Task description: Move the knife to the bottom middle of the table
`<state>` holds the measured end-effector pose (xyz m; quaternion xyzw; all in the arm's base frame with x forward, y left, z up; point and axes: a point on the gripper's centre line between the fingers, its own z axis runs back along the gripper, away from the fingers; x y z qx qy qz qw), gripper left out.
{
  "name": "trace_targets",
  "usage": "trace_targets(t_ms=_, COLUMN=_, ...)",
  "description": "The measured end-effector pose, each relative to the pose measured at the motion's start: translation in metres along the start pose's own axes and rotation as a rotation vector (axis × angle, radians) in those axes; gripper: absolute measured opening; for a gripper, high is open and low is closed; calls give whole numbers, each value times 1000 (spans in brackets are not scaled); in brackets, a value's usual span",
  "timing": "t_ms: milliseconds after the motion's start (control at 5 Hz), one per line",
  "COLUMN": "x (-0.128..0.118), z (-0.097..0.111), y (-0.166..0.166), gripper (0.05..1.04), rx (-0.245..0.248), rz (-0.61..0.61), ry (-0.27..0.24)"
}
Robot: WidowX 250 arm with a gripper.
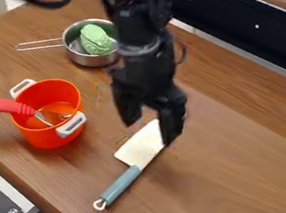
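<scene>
The black gripper hangs down from the top of the camera view, over the upper blade of the knife. Its fingers are spread apart, one left of the blade and one overlapping the blade's right edge; whether they touch it I cannot tell. The knife has a broad pale blade and a blue-grey handle with a small ring at its end. It lies slanted on the wooden table, right of the orange pot, handle toward the bottom. Part of the blade's far end is hidden behind the gripper.
An orange pot with white handles stands at the left, holding a red-handled utensil. Behind it is a metal pan with a green object inside. A dark panel borders the table's back; the front edge slants along the lower left.
</scene>
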<state>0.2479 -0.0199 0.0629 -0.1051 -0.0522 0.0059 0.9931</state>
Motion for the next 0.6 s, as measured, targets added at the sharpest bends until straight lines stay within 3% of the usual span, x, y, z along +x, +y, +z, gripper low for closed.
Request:
trace_targets(t_ms=200, x=21, z=10, y=25, gripper=999, rx=49, rz=122, ry=-71)
trace_targets(t_ms=400, x=37, z=21, y=58, gripper=999, rx=88, rz=256, ry=-88)
trace_targets(t_ms=600, x=44, z=33, y=85, gripper=999, rx=104, rz=305, ry=-116)
